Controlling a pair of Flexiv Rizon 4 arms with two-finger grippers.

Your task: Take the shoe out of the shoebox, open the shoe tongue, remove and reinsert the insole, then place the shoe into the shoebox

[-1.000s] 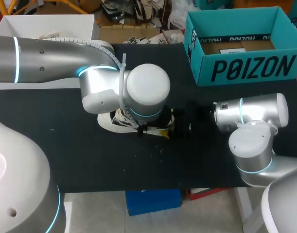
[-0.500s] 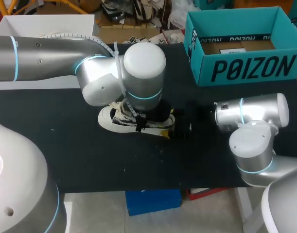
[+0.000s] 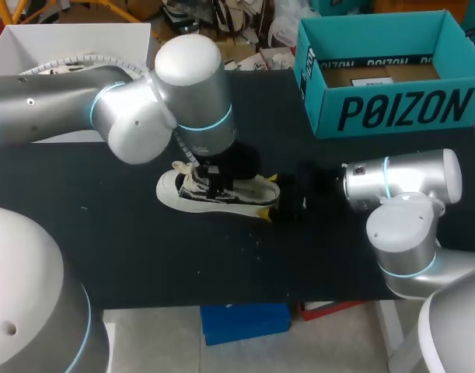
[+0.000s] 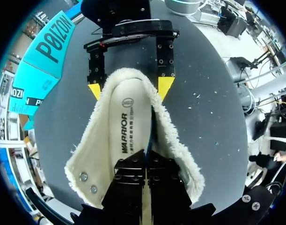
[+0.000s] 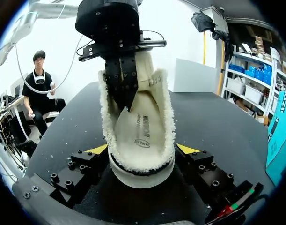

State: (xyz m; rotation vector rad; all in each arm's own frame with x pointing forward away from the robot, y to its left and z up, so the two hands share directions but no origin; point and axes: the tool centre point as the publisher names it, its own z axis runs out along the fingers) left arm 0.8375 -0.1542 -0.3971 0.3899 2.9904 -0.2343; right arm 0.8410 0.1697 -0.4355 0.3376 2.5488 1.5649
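1. Over on the left, the left arm (image 3: pixel 105 116) comes in across the black table (image 3: pixel 128 249) and bends down over the shoe.
2. The left gripper (image 4: pixel 147 163) points straight down into the shoe's opening. Its two black fingers are pressed tight together with no gap showing, and the tips sit deep against the insole. Whether anything is pinched between them, I cannot tell.
3. Now the shoe (image 3: pixel 218 194). It is white with dark trim and stands on its sole in the middle of the table, out of the box, with the toe toward the left arm's side and the heel toward the right arm's.
4. Inside, the pale insole (image 4: pixel 128 117) lies tilted in the shoe, with the shaggy cream fleece lining (image 4: pixel 86 164) spread wide around it.
5. At the heel is the right gripper (image 5: pixel 143 150). One yellow tip sits on each side of the heel, both up against the fleece collar, so it has the shoe clamped from two sides.
6. The right arm (image 3: pixel 404 186) sits low at the table's right edge.
7. Far right and at the back, the teal shoebox (image 3: pixel 400 109) stands open, well apart from the shoe.
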